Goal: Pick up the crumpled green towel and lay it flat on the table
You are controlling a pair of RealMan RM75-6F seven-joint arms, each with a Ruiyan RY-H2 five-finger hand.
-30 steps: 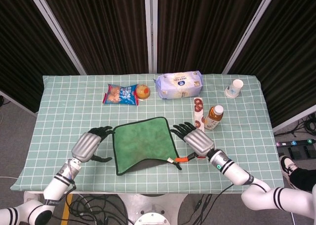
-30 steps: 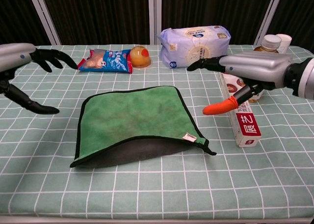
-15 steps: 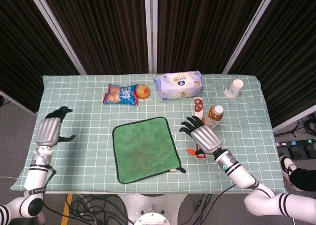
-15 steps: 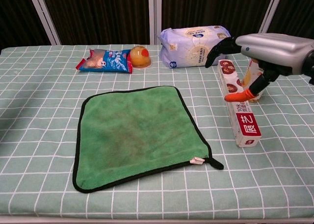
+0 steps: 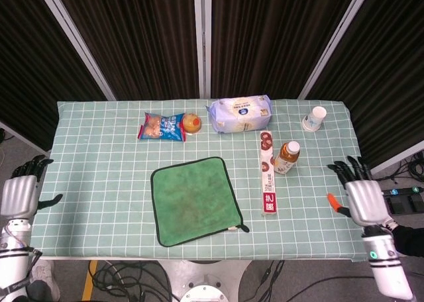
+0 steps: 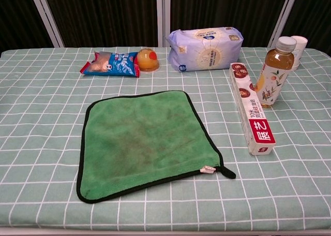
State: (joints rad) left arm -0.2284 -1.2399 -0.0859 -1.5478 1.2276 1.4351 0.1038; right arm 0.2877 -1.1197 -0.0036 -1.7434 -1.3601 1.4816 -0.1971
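Right of the flat green towel (image 6: pixel 145 142) lies a long box (image 6: pixel 251 107), bottle (image 6: pixel 273 72) beside it.

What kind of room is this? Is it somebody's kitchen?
Probably not a kitchen. It looks like a robot test room: dark curtains hang behind a table with a checked cloth, cables trail on the floor below it, and a green towel, snacks and a drink bottle are laid out for practice.

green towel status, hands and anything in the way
Left hand and right hand open, off the table edges. Green towel flat on table. Nothing on it; long box beside it.
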